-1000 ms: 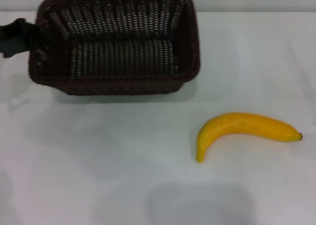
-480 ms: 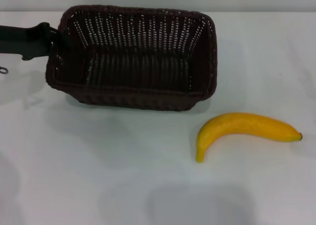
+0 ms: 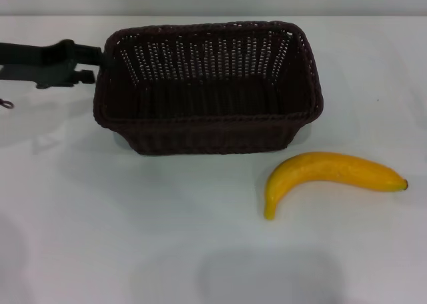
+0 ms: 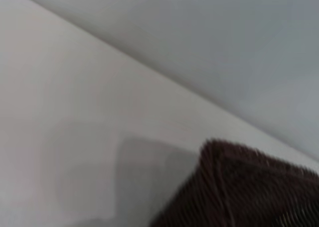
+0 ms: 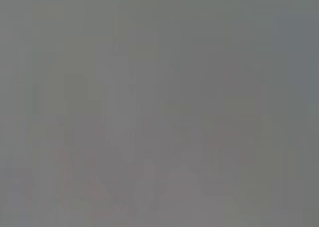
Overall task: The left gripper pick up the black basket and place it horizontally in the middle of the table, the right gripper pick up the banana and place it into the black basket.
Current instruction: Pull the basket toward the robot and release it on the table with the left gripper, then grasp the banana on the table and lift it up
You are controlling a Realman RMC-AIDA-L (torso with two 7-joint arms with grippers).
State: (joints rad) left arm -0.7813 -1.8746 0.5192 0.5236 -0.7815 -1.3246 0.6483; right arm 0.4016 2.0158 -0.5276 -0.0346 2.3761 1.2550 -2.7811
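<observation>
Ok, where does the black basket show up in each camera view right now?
Head view: black basket upper centre, left gripper at its left rim.
Left wrist view: one basket corner at the frame's edge.
Right wrist view: not in it.
Shared landmark: white table.

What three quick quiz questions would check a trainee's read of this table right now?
1. True or false: the banana lies inside the basket.
2. Which gripper is at the basket's rim? A) left B) right
3. Fill in: the banana rests on the ____.

Key
1. False; it lies on the table, apart from the basket.
2. A; the left gripper meets the basket's left end, the right gripper is out of view.
3. Table.
</observation>
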